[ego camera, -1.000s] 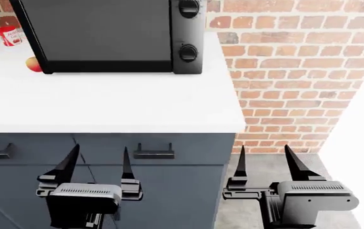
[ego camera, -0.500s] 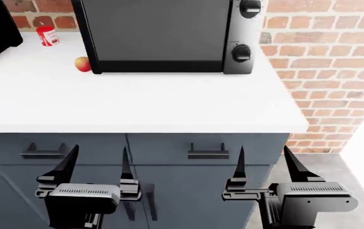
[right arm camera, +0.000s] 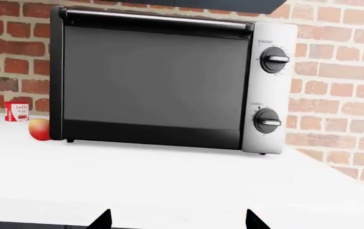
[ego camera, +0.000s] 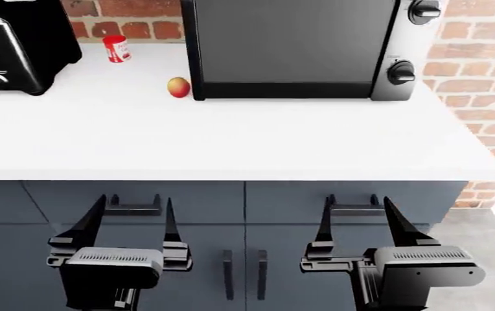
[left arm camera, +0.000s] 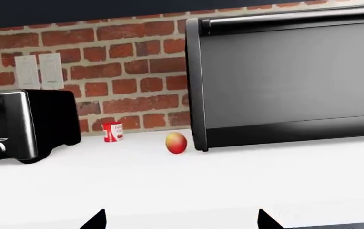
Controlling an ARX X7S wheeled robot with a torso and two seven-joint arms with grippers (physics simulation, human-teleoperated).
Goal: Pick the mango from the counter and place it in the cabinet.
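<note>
**Mango on counter, both grippers empty**

Mango [ego camera: 178,87] sits on the white counter [ego camera: 230,149], just beside the toaster oven's [ego camera: 291,48] left front corner (touching or not, can't tell). Small red can [ego camera: 116,48] stands behind it near the brick wall [left arm camera: 106,57]; black toaster [ego camera: 19,45] further left. Left gripper [ego camera: 131,223] and right gripper [ego camera: 360,223] hang below the counter edge in front of the drawer fronts, jaws spread, holding nothing.

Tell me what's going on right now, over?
Left gripper and right gripper open, empty, below counter. Mango untouched beside toaster oven. Nothing blocking it.
</note>
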